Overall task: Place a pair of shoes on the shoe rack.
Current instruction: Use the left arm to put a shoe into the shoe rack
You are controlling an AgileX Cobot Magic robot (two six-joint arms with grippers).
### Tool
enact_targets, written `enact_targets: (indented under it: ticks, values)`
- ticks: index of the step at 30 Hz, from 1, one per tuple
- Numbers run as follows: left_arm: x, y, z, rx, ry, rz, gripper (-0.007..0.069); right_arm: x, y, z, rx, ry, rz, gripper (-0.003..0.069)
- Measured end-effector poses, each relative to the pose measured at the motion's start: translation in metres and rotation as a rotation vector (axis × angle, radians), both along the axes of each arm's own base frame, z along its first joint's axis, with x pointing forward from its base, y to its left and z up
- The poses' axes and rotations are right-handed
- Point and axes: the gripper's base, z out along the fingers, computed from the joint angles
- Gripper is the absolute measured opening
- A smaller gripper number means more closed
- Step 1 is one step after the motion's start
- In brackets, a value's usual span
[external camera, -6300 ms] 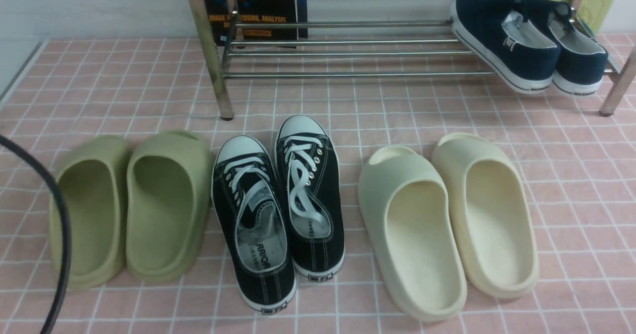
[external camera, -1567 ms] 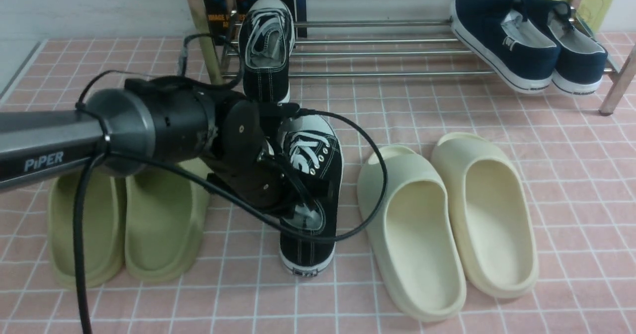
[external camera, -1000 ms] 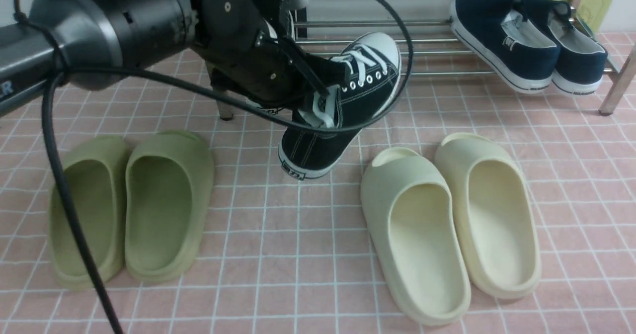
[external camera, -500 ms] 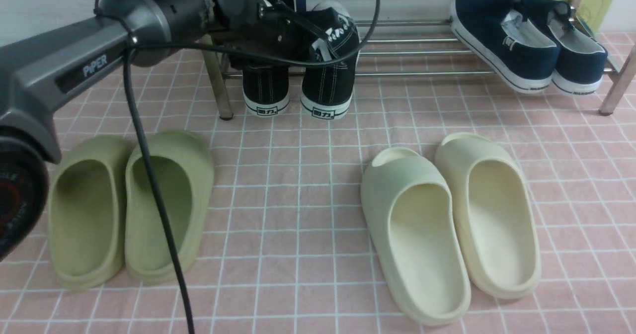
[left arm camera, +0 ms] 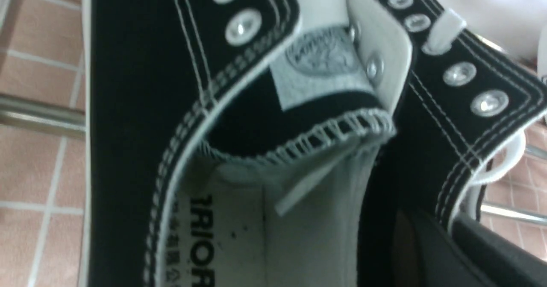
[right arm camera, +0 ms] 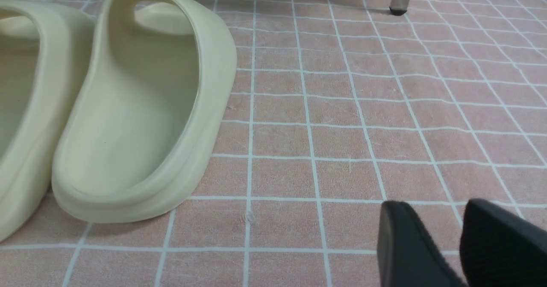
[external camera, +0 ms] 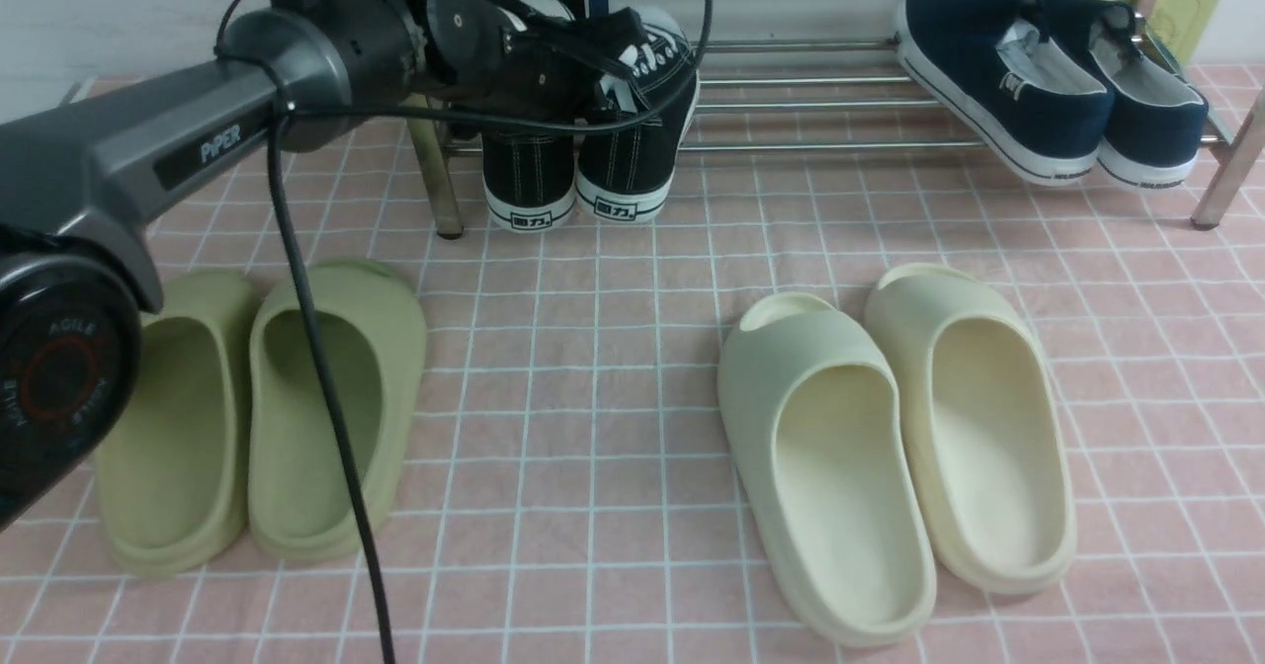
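Observation:
Two black canvas sneakers rest side by side at the left end of the chrome shoe rack [external camera: 840, 145], toes on its low bars, heels hanging over the front. The left sneaker [external camera: 529, 175] stands free. My left gripper [external camera: 615, 86] is shut on the right sneaker [external camera: 632, 165], one finger inside it and one outside its side wall. The left wrist view shows the left sneaker's grey insole [left arm camera: 265, 235], tongue label and eyelets up close, with the gripper [left arm camera: 436, 225] on the right sneaker's wall. My right gripper [right arm camera: 431, 227] is low over the floor, empty, fingertips a little apart; it is out of the front view.
Navy slip-on shoes [external camera: 1038, 81] sit at the rack's right end. Olive-green slides [external camera: 257, 407] lie front left, partly under my left arm and its cable. Cream slides [external camera: 889, 437] lie front right, one close to my right gripper [right arm camera: 136, 107]. Pink tiled floor runs between them.
My left arm carried the second sneaker up from the floor onto the rack. In the last half second it shifted slightly left, closer to the first sneaker.

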Motion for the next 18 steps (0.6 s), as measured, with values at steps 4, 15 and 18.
enact_targets:
  ticks: [4,15,18]
  values:
    - [0.002,0.000,-0.002,-0.003,-0.013,0.006,0.0067,0.000,0.000,0.000,0.000,0.000,0.000,0.0221]
    - [-0.005,0.003,0.020,0.108,0.010,-0.046,0.0391,0.000,0.000,0.000,0.000,0.000,0.000,0.0236]
    - [-0.013,0.008,0.038,0.157,0.006,-0.060,0.0412,0.000,0.000,0.000,0.000,0.000,0.000,0.0237]
